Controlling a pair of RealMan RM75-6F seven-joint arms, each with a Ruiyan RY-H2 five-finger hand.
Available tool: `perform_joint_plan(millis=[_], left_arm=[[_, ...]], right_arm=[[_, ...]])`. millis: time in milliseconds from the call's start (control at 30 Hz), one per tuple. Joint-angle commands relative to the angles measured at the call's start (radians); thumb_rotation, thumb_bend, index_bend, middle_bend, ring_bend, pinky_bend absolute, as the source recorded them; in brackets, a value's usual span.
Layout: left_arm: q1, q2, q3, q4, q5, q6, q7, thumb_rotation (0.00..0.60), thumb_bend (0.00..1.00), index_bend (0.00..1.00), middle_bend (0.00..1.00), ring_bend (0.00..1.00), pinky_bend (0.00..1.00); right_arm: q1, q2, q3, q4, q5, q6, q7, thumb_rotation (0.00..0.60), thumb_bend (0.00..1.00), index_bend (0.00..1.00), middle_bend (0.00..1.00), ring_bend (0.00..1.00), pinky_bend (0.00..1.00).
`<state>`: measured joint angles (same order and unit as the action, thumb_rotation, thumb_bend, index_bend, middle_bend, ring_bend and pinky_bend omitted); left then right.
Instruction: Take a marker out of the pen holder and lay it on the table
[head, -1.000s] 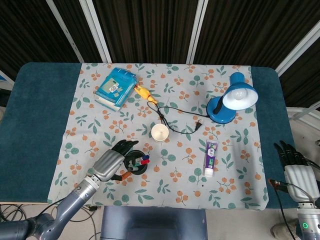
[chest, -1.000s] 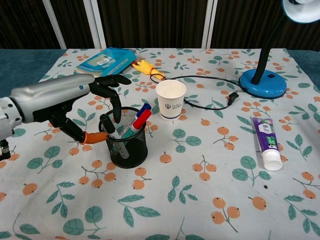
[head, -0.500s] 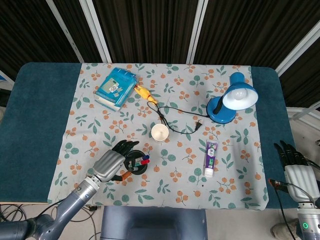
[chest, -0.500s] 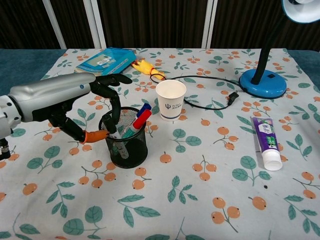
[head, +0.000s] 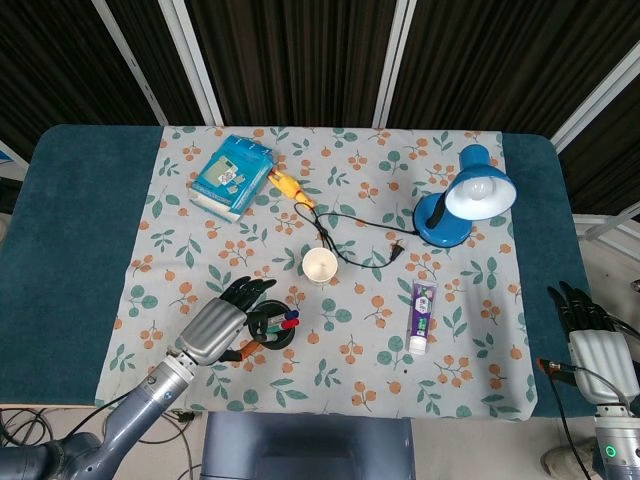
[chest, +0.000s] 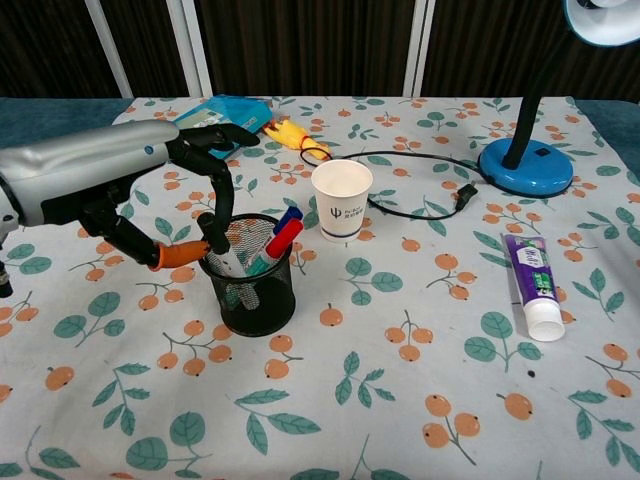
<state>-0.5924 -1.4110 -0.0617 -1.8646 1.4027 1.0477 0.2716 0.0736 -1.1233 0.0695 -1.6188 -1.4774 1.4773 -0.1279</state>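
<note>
Several markers are standing near-upright in the black mesh pen holder (chest: 247, 282), tilting slightly right. The left hand (chest: 150, 195) is reaching in from the holder's left, w/ a fingertip and the orange-tipped thumb pinching the white-barrelled marker (chest: 225, 262) at the rim's left side. The red and blue markers (chest: 283, 233) are leaning just beyond. The right hand (head: 592, 335) is sitting well apart, off the table's right edge, fingers extended, holding nothing.
</note>
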Motion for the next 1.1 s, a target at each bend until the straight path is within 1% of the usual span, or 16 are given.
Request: perform_joint_plan(millis=[33,233,400,567,667,800,967,1100], left_arm=[[0.001,0.016,-0.003,-0.023,0.010,0.010,-0.001,0.600,0.37,0.53,0.03,0.00,0.00],[0.017,0.092,-0.010,-0.116,0.078,0.071,-0.011,0.600,0.37,0.53,0.03,0.00,0.00],[0.050,0.185,-0.021,-0.200,0.135,0.147,-0.034,0.600,0.37,0.54,0.03,0.00,0.00],[0.086,0.285,-0.032,-0.230,0.140,0.201,-0.101,0.600,0.37,0.54,0.03,0.00,0.00],[0.112,0.332,-0.043,-0.191,0.112,0.234,-0.163,0.600,0.37,0.54,0.03,0.00,0.00],[0.122,0.352,-0.047,-0.104,0.077,0.221,-0.270,0.600,0.37,0.54,0.03,0.00,0.00],[0.114,0.322,-0.055,0.012,0.011,0.175,-0.315,0.600,0.37,0.54,0.03,0.00,0.00],[0.090,0.278,-0.064,0.091,-0.048,0.116,-0.315,0.600,0.37,0.54,0.03,0.00,0.00]], right_arm=[[0.000,0.000,0.000,-0.001,0.000,0.000,0.000,0.600,0.17,0.02,0.00,0.07,0.18],[0.000,0.001,0.000,-0.001,0.003,-0.002,-0.001,0.600,0.17,0.02,0.00,0.07,0.18],[0.000,0.000,0.000,-0.002,0.003,-0.001,-0.004,0.600,0.17,0.02,0.00,0.07,0.18],[-0.001,-0.001,0.001,-0.004,0.008,-0.002,-0.007,0.600,0.17,0.02,0.00,0.07,0.18],[-0.001,-0.001,0.002,-0.006,0.015,-0.006,-0.009,0.600,0.17,0.02,0.00,0.07,0.18],[-0.001,-0.002,0.004,-0.008,0.020,-0.007,-0.014,0.600,0.17,0.02,0.00,0.07,0.18],[-0.001,-0.003,0.004,-0.009,0.023,-0.008,-0.016,0.600,0.17,0.02,0.00,0.07,0.18],[-0.001,-0.002,0.004,-0.010,0.024,-0.009,-0.019,0.600,0.17,0.02,0.00,0.07,0.18]])
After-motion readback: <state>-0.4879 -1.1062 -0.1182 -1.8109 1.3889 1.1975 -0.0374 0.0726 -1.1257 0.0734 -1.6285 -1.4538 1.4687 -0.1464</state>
